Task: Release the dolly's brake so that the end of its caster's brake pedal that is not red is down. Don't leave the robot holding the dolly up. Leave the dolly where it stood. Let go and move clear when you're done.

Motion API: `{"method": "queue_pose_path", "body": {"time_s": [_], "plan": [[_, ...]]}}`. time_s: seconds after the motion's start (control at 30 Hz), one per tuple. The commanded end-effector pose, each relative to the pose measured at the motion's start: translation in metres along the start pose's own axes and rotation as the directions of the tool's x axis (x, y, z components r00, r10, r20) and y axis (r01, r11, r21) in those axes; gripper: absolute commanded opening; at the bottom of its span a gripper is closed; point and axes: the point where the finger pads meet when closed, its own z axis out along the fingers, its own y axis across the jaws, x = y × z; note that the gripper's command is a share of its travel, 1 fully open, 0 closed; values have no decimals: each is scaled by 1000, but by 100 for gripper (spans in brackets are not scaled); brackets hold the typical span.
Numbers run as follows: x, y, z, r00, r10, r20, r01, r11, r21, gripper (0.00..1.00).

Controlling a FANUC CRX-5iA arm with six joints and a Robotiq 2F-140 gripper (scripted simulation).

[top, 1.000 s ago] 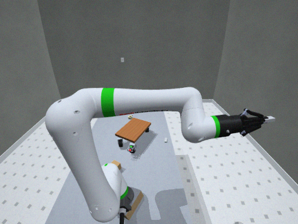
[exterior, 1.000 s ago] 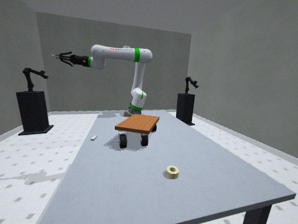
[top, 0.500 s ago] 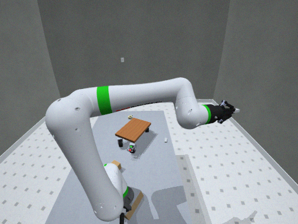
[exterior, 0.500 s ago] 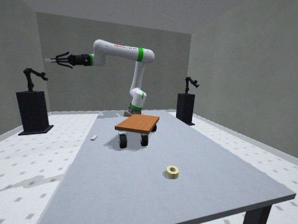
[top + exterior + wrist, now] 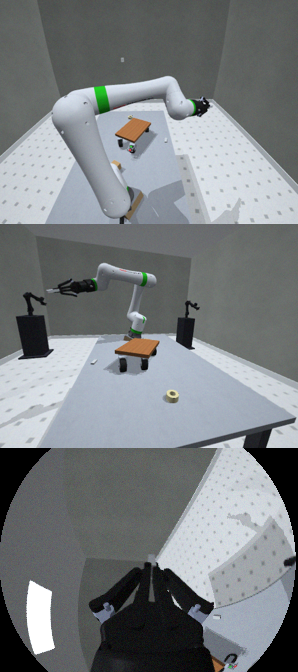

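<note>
The gripper (image 5: 54, 290) hung high, off the table's left side, jaws fully closed on nothing. The dolly (image 5: 138, 347) sat mid-table on its wheels, well apart. Risk: a hurried descent could shove the dolly rather than tip its brake pedal (image 5: 131, 146).

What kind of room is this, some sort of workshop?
It looks like a bare robot test room rather than a workshop: plain grey walls, a white arm mounted on a long grey table, and small camera arms on black pedestals watching a wooden dolly.
</note>
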Motion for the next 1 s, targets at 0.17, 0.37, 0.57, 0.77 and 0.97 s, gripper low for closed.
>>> {"method": "queue_pose_path", "body": {"time_s": [0.17,0.37,0.57,0.77,0.97], "plan": [[-106,32,-10,966,4,260,57,972,-227,0],[-161,55,-20,963,5,268,60,970,-234,0],[-234,94,-53,913,23,407,150,910,-386,0],[-293,127,-89,889,32,457,202,868,-453,0],[-339,168,-147,836,46,547,357,711,-606,0]]}}
